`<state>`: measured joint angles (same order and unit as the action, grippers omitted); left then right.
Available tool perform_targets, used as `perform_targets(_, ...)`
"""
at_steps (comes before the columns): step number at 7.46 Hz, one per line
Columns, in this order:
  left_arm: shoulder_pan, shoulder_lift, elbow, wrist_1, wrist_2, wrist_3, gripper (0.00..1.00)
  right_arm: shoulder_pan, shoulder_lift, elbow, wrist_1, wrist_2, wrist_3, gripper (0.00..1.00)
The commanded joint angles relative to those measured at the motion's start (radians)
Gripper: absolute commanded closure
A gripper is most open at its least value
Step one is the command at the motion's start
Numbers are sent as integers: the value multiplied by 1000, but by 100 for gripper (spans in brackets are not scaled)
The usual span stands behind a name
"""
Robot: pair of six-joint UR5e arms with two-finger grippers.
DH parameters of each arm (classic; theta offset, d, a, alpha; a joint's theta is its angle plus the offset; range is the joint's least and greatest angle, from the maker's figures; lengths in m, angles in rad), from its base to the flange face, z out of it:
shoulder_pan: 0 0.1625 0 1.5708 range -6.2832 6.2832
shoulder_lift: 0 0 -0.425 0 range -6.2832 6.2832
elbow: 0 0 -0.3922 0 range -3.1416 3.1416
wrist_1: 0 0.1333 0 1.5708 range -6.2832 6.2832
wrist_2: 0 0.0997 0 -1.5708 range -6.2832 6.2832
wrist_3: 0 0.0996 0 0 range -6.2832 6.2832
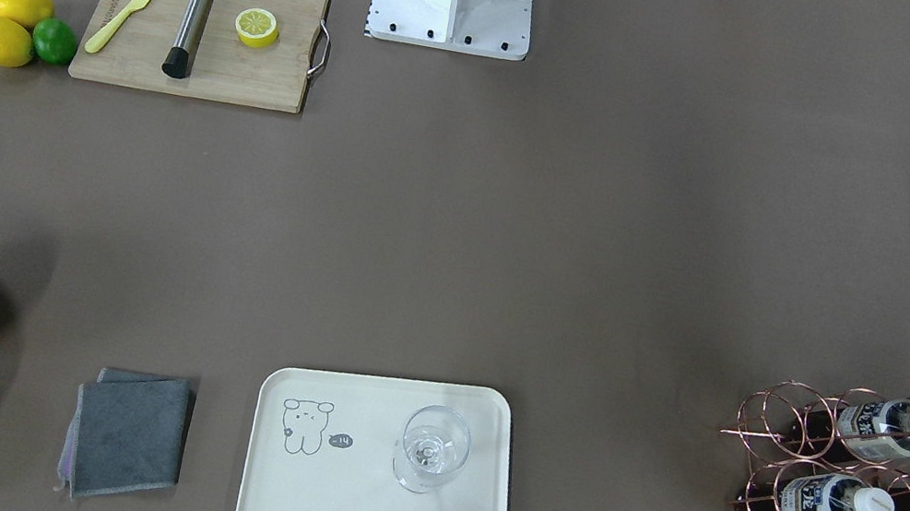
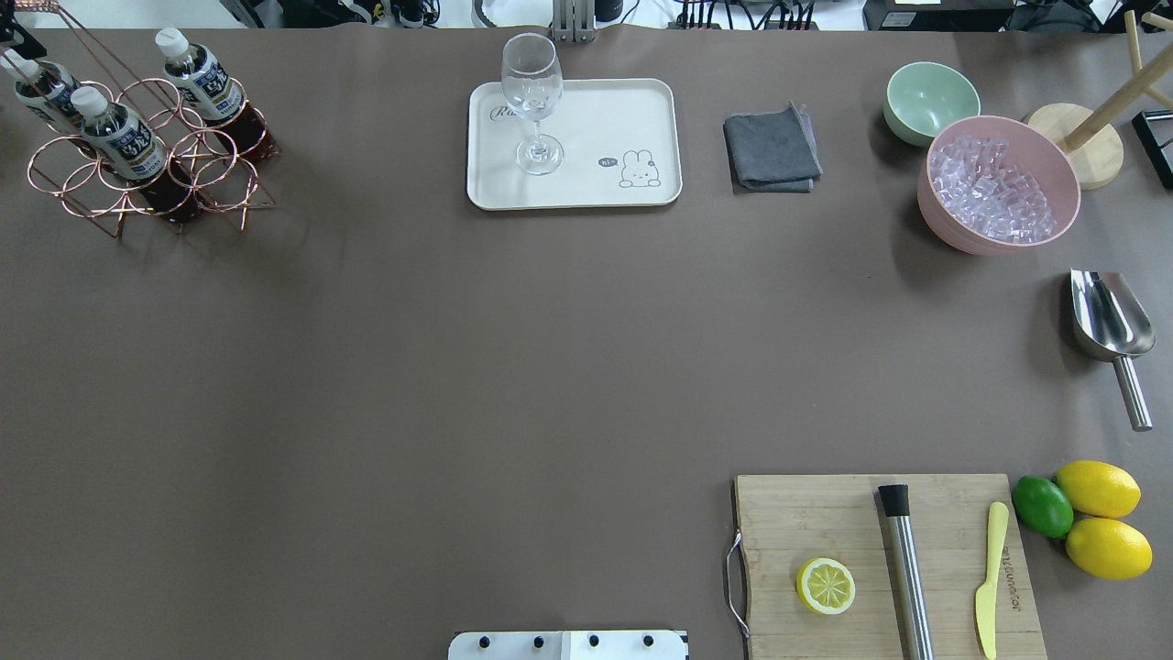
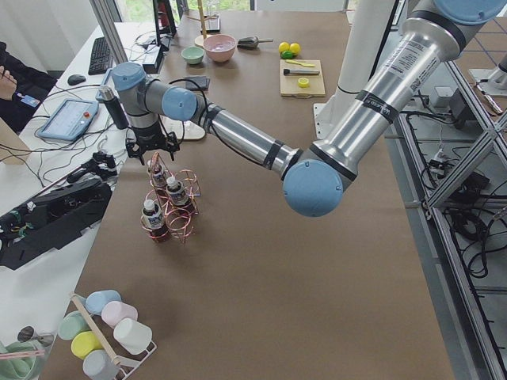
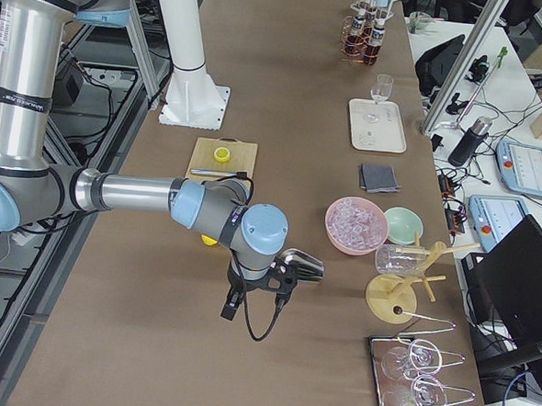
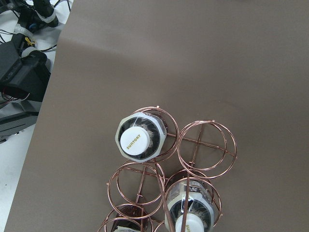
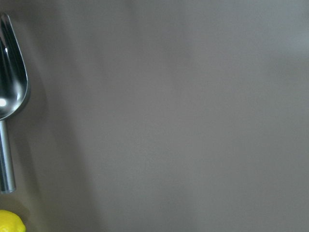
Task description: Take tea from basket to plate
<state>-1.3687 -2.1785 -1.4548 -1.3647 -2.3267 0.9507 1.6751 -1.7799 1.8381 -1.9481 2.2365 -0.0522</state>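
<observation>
Two lemons (image 2: pixel 1098 489) and a lime (image 2: pixel 1043 506): touching in a cluster on the surface, on the robot's near right, just beside the cutting board.
Cutting board (image 2: pixel 806 513): carries half a lemon (image 2: pixel 826 586), a steel rod with a black tip (image 2: pixel 905 568) and a yellow knife (image 2: pixel 990 577), each lying apart from the others.
Scoop (image 2: pixel 1104 316): steel, lying on the surface beyond the fruit, its handle pointing back toward the robot.
Right claw (image 4: pixel 256 299): hangs over the surface near the scoop. Its wrist view shows only the scoop and a bit of lemon at the edge, and the claw is wide open.
Pink bowl (image 2: pixel 953 234): further out on the right, full of ice cubes (image 2: pixel 985 188), with a pale green bowl (image 2: pixel 927 96) just behind it.
Cloth (image 2: pixel 772 148): grey, folded, between the bowls and the plate.
Plate (image 2: pixel 586 137): at the far edge's middle, with an upright stemmed glass (image 2: pixel 531 101) at the end nearer the basket.
Basket (image 5: pixel 177 141): in the far left corner, well apart from the plate.
Tea bottles (image 2: pixel 119 133): three, all upright in ring cells of the basket, with the other cells holding nothing.
Left claw (image 3: pixel 150 149): hovers above the basket, its camera looking straight down on one white cap. Its fingers are wide open.
</observation>
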Motion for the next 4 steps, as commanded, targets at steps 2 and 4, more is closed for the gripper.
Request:
perform_targets(2, -19, 14, -1, 3, 0, 48, 56, 0, 7, -31, 2, 0, 0, 0)
perform_targets(4, -29, 14, -12, 4, 4, 60, 100, 0, 7, -42, 2, 0, 0, 0)
